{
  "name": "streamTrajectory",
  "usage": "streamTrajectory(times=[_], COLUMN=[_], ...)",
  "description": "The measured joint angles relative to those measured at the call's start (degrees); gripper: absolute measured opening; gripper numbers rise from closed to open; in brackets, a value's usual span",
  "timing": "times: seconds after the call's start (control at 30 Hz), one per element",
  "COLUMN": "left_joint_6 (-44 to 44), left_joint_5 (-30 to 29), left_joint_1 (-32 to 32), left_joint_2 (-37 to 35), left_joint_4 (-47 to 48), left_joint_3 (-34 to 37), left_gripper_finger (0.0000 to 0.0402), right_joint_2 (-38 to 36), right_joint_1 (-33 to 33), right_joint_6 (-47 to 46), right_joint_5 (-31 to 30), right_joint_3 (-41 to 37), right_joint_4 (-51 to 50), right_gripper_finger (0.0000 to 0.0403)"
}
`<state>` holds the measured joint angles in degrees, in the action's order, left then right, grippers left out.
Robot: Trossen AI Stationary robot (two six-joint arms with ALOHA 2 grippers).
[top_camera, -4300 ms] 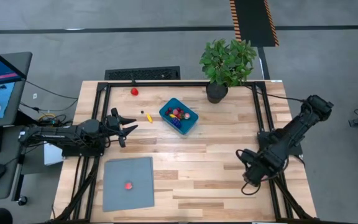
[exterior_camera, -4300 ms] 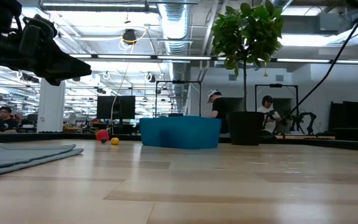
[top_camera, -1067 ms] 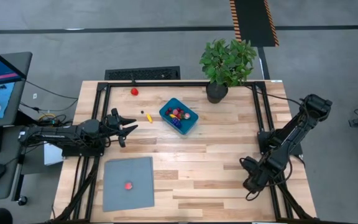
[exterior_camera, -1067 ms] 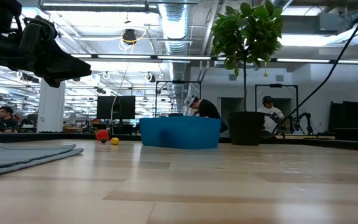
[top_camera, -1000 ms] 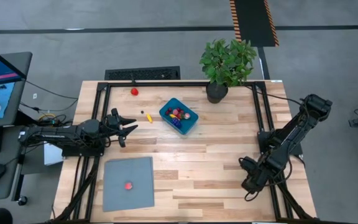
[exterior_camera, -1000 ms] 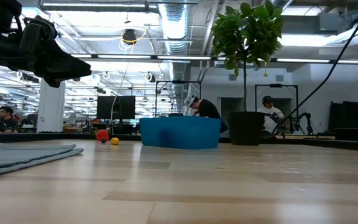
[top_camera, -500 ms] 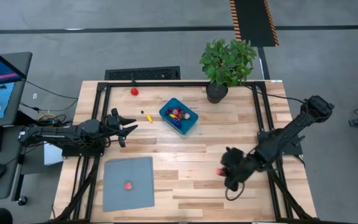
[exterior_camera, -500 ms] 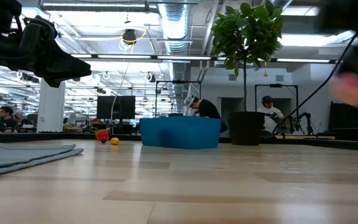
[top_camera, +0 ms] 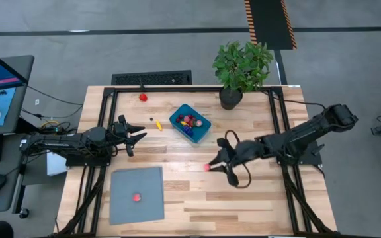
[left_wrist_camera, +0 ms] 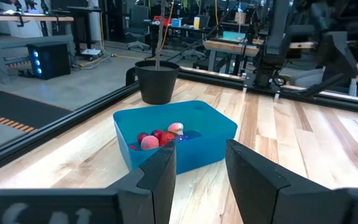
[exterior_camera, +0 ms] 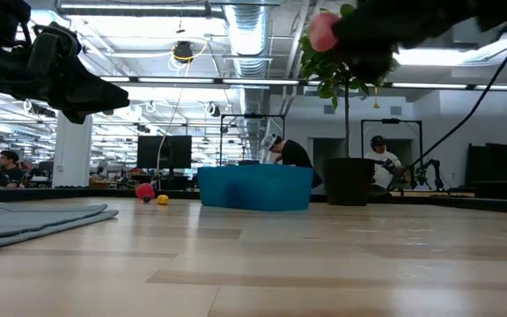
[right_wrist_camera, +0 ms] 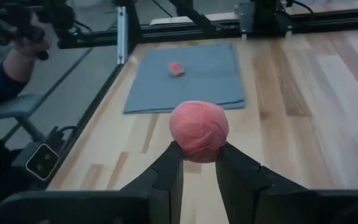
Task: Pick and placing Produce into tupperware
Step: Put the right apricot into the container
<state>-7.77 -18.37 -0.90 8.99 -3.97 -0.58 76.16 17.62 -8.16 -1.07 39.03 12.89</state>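
Note:
The teal tupperware (top_camera: 190, 123) stands at the table's far middle with several small pieces of produce (left_wrist_camera: 160, 137) inside. My right gripper (top_camera: 214, 165) hangs over the table's middle, just near of the tupperware, shut on a round pink piece of produce (right_wrist_camera: 199, 132). That piece shows high above the table in the low view (exterior_camera: 322, 31). My left gripper (top_camera: 136, 135) hovers open at the table's left, pointing at the tupperware (left_wrist_camera: 176, 134), nothing between its fingers. Loose red (top_camera: 143, 97) and yellow (top_camera: 159, 125) pieces lie on the wood. My right gripper pinches the pink round piece by its two opposite sides (right_wrist_camera: 180, 144) between the free ends of its two fingers (right_wrist_camera: 170, 168). The fingers reach roughly level toward the table's left side. The piece is lifted clear of the table (top_camera: 208, 167).
A grey sheet (top_camera: 136, 194) lies at the near left with one red piece (top_camera: 136, 196) on it. A potted plant (top_camera: 242, 69) stands at the far edge, right of the tupperware. Bare wood lies between sheet and tupperware. People sit in the room beyond.
My right gripper has swung from the table's near right corner toward the left and far side, to the middle near the tupperware, carrying the pink piece clear of the table.

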Motion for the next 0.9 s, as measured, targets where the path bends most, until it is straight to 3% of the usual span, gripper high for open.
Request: streamTrajectory(times=[0.13, 0.4, 0.67, 0.9], left_joint_6=[0.0, -0.6, -0.8, -0.8], left_joint_5=[0.2, 1.2, 1.2, 1.2], left_joint_1=[0.0, 0.0, 0.0, 0.0], left_joint_2=[0.0, 0.0, 0.0, 0.0], left_joint_4=[0.0, 0.2, 0.2, 0.2], left_joint_3=[0.0, 0.0, 0.0, 0.0], left_gripper_finger=[0.0130, 0.0130, 0.0130, 0.0130], right_joint_2=[0.0, -3.0, -16.4, -31.4], right_joint_1=[-4.7, -11.2, -18.2, -20.3], right_joint_6=[4.0, 9.7, 14.1, 14.7], right_joint_5=[6.2, 12.6, 16.5, 17.5], right_joint_3=[0.0, 0.0, 0.0, 0.0], right_joint_4=[-0.1, -2.0, -12.7, -23.8], right_gripper_finger=[0.0103, 0.0100, 0.0099, 0.0099])
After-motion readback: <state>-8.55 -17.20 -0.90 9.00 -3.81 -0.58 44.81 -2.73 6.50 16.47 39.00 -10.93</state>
